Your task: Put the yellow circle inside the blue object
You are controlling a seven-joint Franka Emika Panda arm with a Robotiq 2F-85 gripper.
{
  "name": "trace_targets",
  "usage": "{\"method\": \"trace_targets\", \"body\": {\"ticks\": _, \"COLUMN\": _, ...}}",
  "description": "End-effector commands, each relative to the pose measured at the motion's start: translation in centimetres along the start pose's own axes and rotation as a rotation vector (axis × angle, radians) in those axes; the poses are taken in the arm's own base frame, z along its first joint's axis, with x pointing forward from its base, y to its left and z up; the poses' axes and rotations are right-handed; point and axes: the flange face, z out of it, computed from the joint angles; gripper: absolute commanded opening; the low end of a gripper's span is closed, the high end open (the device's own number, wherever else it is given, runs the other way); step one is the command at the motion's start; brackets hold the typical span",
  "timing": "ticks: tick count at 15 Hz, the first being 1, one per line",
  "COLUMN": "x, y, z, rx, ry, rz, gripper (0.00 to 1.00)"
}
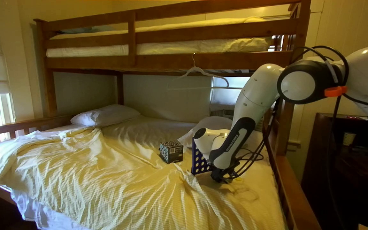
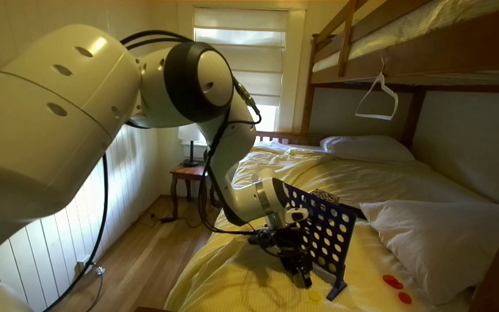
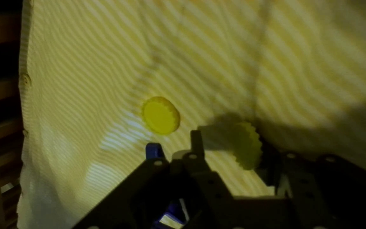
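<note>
The striped bed cover (image 3: 202, 57) lay under the pincer (image 3: 229, 146), whose fingers (image 3: 197, 143) were apart, gripping nothing. One yellow circle (image 3: 247, 146) sat tilted between them, maybe touching one finger. A second yellow circle (image 3: 160, 115) lay flat just past the tips. The blue board (image 2: 324, 229) stood beside the pincer. A squeeze would likely catch the tilted one.

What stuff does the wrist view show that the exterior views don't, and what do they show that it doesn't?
Only the wrist view shows a tilted yellow circle at one side of the open gripper; I can't make it out elsewhere. It also shows small buttons.

Only the exterior views show the hanger, pillows and patterned box; red circles appear in an exterior view.

All share the gripper, a flat yellow circle, yellow bedding and the blue board, only partly seen in the wrist view.
</note>
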Motion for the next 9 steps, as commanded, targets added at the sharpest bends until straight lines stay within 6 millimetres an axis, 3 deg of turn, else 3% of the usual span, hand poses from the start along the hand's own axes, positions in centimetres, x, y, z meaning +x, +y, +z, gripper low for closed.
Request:
{"method": "trace_targets", "body": {"ticks": 1, "x": 0.13, "y": -0.19, "z": -0.23, "rx": -0.015, "ry": 0.008, "rz": -0.023, "gripper": 0.48}}
{"method": "trace_targets", "body": {"ticks": 2, "x": 0.12, "y": -0.2, "z": -0.25, "rx": -0.015, "ry": 0.008, "rz": -0.025, "gripper": 0.33}}
{"method": "trace_targets", "body": {"ticks": 4, "x": 0.02, "y": -0.37, "z": -0.42, "rx": -0.014, "ry": 0.01, "rz": -0.027, "gripper": 0.23}}
{"method": "trace_targets", "body": {"ticks": 5, "x": -0.05, "y": -0.49, "z": -0.55, "rx": -0.012, "ry": 0.012, "rz": -0.029, "gripper": 0.28}}
{"method": "trace_targets", "body": {"ticks": 6, "x": -0.12, "y": -0.6, "z": -0.72, "rx": -0.011, "ry": 0.014, "rz": -0.031, "gripper": 0.46}}
{"method": "trace_targets", "body": {"ticks": 9, "x": -0.23, "y": -0.74, "z": -1.03, "rx": -0.01, "ry": 0.02, "rz": -0.032, "gripper": 0.59}}
